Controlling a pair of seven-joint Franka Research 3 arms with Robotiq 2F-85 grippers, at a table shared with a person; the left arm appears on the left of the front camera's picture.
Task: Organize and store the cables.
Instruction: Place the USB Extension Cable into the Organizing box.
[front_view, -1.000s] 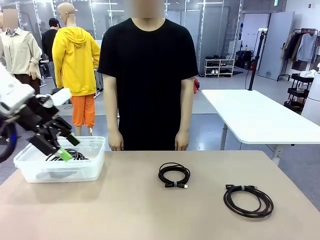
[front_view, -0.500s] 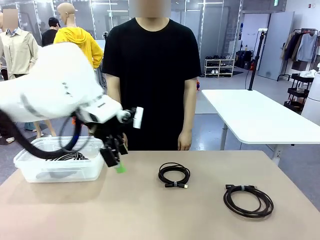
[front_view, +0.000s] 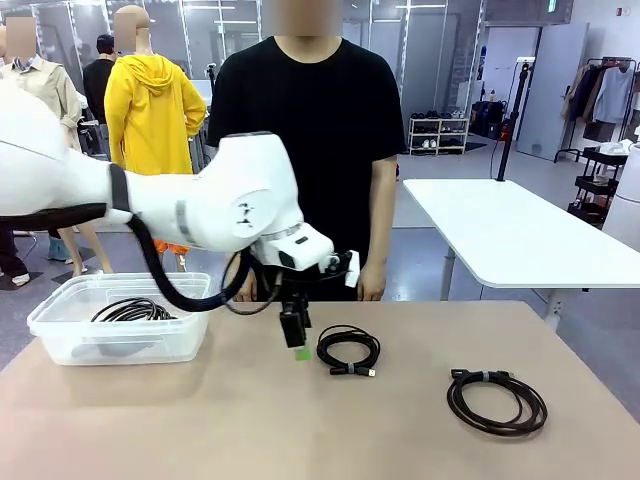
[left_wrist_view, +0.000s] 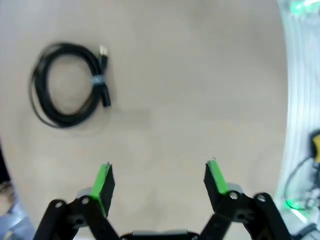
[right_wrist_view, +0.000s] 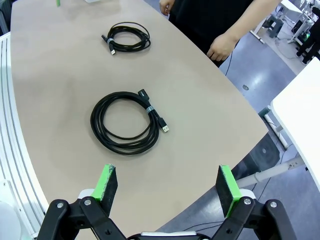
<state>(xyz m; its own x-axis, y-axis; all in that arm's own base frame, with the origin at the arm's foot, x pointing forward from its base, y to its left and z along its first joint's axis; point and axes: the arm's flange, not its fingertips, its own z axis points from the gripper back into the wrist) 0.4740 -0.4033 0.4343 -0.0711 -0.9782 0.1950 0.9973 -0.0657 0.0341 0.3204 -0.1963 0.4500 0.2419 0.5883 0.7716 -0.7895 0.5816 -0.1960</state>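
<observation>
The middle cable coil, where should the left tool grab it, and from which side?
Take the middle cable coil at its tie, where the strands are bundled beside the plugs. Come straight down from above with the open left tool straddling that bundle: the coil lies flat on the table.

Centre cable (front_view: 348, 350), right cable (front_view: 497, 400) flat; third cable (front_view: 133, 311) binned.

A big tan bench (front_view: 250, 420) fills the near part of the room. A see-through plastic box (front_view: 50, 340) sits on its left side. A person in a black T-shirt (front_view: 300, 150) stands at the far edge. Behind, on the right, is a white table (front_view: 520, 235). Far back are a shelf with shoes (front_view: 438, 133), a rack of hanging clothes (front_view: 608, 90) and a black cart (front_view: 600, 185).
</observation>
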